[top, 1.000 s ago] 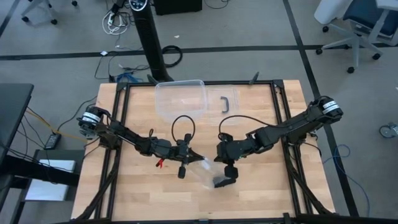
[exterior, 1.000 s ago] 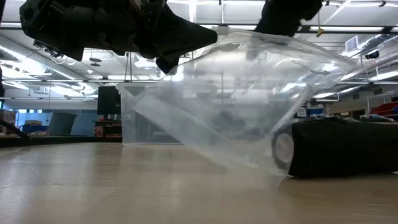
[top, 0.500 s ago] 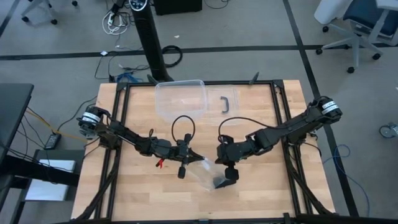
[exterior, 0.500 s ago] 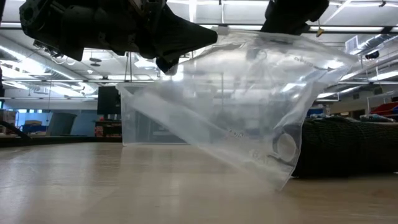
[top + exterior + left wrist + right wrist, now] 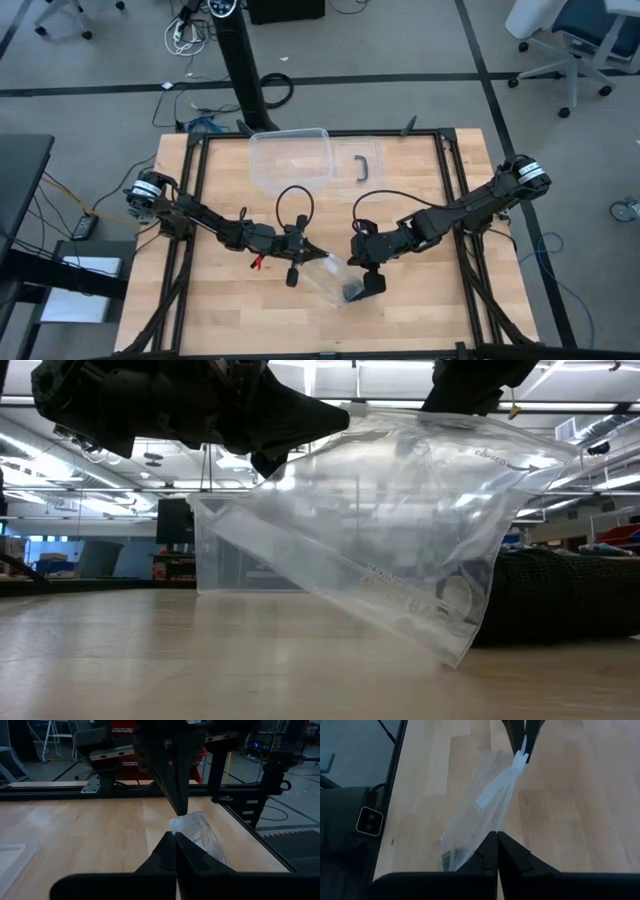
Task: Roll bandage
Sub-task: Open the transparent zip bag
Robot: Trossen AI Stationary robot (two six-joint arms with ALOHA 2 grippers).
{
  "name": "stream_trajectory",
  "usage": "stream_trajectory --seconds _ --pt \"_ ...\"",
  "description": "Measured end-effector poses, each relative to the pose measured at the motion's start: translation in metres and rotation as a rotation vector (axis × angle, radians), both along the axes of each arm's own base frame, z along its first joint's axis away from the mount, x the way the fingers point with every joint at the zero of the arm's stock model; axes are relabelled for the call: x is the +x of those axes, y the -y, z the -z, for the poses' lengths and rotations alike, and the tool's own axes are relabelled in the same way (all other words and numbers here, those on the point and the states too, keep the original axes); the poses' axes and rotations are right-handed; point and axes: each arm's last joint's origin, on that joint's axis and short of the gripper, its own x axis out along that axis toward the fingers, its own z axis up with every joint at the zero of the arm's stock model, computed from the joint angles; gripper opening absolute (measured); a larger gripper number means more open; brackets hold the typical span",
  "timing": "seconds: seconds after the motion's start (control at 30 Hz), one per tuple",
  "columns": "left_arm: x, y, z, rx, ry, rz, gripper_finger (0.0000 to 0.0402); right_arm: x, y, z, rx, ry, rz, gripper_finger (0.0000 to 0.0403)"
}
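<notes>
**Both grippers clamped on the bag, bandage low beside it**

From above I see my left gripper [image 5: 318,254] and right gripper [image 5: 352,260] meeting near the table's [image 5: 220,315] middle, each pinching the top edge of the clear bag [image 5: 335,280]. The bandage [image 5: 354,293] shows only as a dark patch at the bag's near end.

The low view gives what the top view cannot: the bag [image 5: 400,550] hangs stretched between the two grippers, its lower corner down by the wood, and the bandage [image 5: 560,595] is a black roll lying at that corner on the right, partly cut off by the frame edge.

My left wrist view shows closed fingers [image 5: 172,852] on the bag's tip, the right gripper opposite. The right wrist view shows shut fingers [image 5: 496,851] gripping the bag; the bandage there is barely discernible.

Far behind sits a clear box [image 5: 290,160] with a black handle [image 5: 364,165] beside it.
</notes>
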Motion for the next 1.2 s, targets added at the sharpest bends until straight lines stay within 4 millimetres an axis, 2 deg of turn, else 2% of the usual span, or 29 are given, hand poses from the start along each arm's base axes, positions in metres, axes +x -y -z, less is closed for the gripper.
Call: stream_trajectory --seconds 0.43,0.83,1.0,1.2 --pt "0.0 0.0 0.0 0.0 0.0 0.0 0.0 0.003 -0.002 0.0 0.041 0.008 -0.02 0.0" --pt "0.0 0.0 0.0 0.0 0.001 0.0 0.0 0.007 0.001 0.004 0.1 -0.015 0.03 0.0005" --pt "0.0 0.0 0.0 0.0 0.0 0.0 0.0 0.012 0.005 0.011 0.092 -0.037 0.045 0.0046" --pt "0.0 0.0 0.0 0.0 0.001 0.0 0.0 0.015 0.006 0.009 0.111 -0.006 0.001 0.0108"
